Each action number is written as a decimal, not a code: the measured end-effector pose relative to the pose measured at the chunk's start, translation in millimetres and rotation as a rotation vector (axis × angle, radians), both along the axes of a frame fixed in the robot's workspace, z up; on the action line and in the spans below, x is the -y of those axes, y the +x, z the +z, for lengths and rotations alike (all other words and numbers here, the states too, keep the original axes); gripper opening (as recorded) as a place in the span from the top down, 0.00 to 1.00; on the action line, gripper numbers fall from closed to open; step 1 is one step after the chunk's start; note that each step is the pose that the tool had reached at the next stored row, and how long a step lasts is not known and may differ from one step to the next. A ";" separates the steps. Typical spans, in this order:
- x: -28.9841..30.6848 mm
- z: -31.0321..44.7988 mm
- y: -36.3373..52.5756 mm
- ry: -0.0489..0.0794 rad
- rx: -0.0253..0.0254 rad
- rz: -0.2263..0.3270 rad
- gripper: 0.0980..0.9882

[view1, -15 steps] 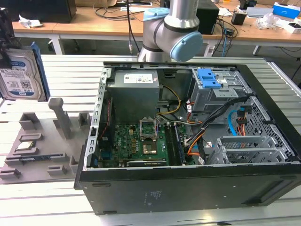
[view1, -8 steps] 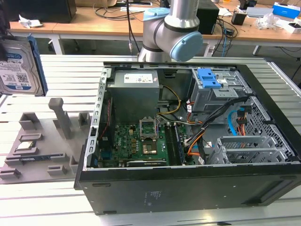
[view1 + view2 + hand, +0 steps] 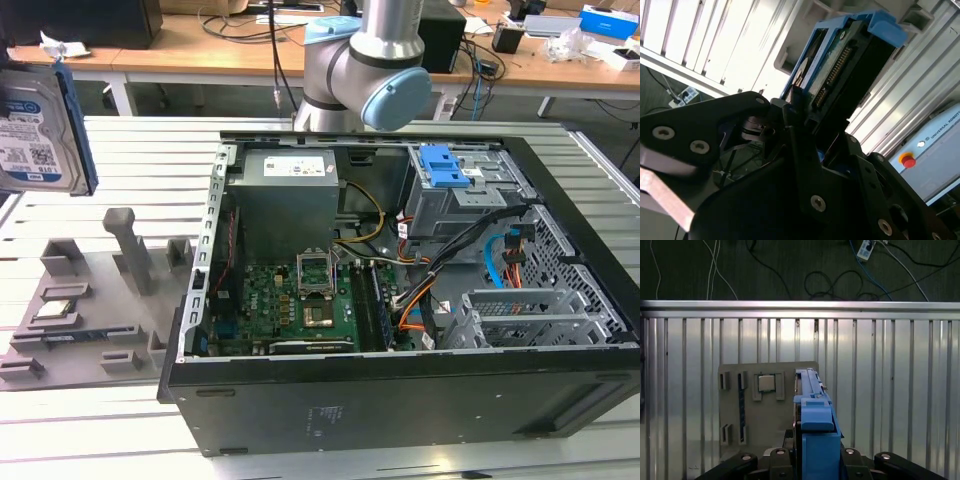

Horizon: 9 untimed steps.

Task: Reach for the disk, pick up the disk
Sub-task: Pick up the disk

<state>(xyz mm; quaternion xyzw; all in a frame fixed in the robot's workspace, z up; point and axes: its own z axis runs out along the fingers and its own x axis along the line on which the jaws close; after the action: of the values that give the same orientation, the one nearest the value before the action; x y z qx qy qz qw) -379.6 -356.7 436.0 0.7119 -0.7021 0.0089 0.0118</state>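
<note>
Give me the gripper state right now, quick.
Gripper: closed, holding the disk by its blue-bracketed edges, in the air above the slatted table.

Silver-grey arm [image 3: 345, 55] with pale blue joint cap [image 3: 396, 98], black claw [image 3: 802, 120] dotted with silver screws [image 3: 811, 202].

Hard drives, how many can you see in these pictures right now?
1. The disk hangs at the exterior view's left, above the grey fixture plate, gripped by the end effector in the first wrist view. The drive cage in the case may hide others.
</note>
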 end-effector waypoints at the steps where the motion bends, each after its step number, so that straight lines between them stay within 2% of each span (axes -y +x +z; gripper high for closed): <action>1: 0.0 2.9 0.0 0.000 0.0000 0.000 0.70; 9: 0.0 14.9 0.4 0.000 -0.0001 0.000 0.70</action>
<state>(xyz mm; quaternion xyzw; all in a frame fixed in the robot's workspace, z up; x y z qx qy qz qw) -379.2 -356.7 450.9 0.7119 -0.7021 0.0089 0.0118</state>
